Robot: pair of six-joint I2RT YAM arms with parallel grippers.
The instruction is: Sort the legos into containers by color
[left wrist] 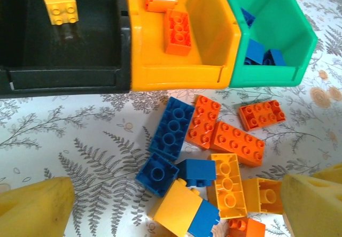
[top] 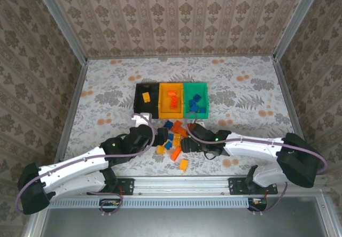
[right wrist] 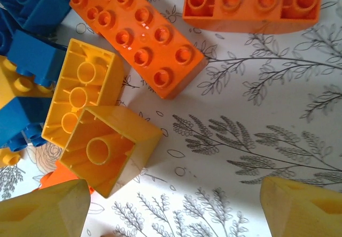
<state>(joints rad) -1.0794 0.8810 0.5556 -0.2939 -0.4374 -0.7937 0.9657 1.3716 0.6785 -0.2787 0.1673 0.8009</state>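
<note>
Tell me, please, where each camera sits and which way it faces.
Top external: above, behind the arms, looking down on the table, bins and brick pile; left arm and right arm show.
Left wrist: on the left arm, facing forward-down at bins and pile; left fingers at bottom corners.
Right wrist: close over the pile, facing down; right fingers at bottom corners.
Shared: both wrist views catch the long red-orange brick beside upturned yellow bricks.

I see black bin [left wrist: 64,79] holding one yellow brick [left wrist: 59,4]; yellow-orange bin [left wrist: 176,76], two red-orange bricks [left wrist: 177,31]; green bin [left wrist: 267,76], blue bricks [left wrist: 259,52]. Loose legos [left wrist: 214,140] mixed on worktop [left wrist: 69,135]. Left gripper [left wrist: 176,205] spread wide.
</note>
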